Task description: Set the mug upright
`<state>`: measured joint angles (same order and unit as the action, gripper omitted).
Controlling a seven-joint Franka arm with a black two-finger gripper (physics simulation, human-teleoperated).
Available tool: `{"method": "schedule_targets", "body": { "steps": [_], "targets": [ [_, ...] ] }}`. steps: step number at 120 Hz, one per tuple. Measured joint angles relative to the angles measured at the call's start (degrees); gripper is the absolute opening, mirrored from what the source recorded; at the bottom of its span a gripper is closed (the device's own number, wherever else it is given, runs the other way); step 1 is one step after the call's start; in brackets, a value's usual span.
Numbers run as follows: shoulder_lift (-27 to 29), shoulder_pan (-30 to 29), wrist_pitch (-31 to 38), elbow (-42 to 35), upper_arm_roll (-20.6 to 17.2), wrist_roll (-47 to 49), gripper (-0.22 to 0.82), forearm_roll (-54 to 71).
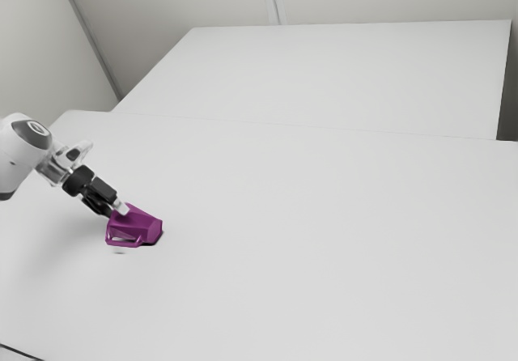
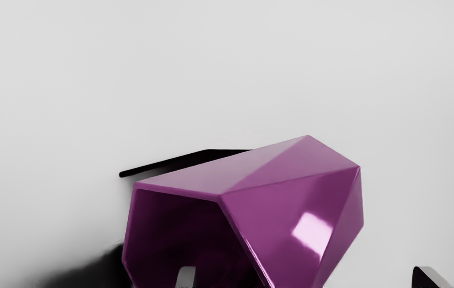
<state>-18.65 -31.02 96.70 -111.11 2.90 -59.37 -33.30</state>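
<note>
Mug [image 1: 144, 222] on its side on the table [image 1: 324, 256], exterior view's left. Gripper [image 1: 116, 210] beside it, one fingertip [image 2: 187, 277] at its mouth.

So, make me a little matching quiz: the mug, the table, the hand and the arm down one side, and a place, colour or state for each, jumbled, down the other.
Column one:
1. Mug
2. Table
3. Hand
4. Arm

Column two:
A. Black, its fingers apart at the mug's open end
B. Coming in from the exterior view's left edge
C. Pale and flat, underneath the mug
D. Purple, lying on its side

Right pairs: 1-D, 2-C, 3-A, 4-B.
</note>
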Motion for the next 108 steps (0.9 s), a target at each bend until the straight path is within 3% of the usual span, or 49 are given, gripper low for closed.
{"method": "schedule_targets", "body": {
  "steps": [39,52,77,108],
  "targets": [
    [-0.56,-0.36,-5.54,0.02,-0.68,-3.76,0.07,-2.81],
    [-0.4,-0.62,-5.98,0.04,-1.51,-4.62,-0.05,-3.37],
    [0.06,-0.29,-6.07,0.35,-1.96,-5.91,-0.13,-3.86],
    [5.09,1.0,-0.97,-2.2,-7.16,-6.83,-0.14,-2.09]
  ]
}}
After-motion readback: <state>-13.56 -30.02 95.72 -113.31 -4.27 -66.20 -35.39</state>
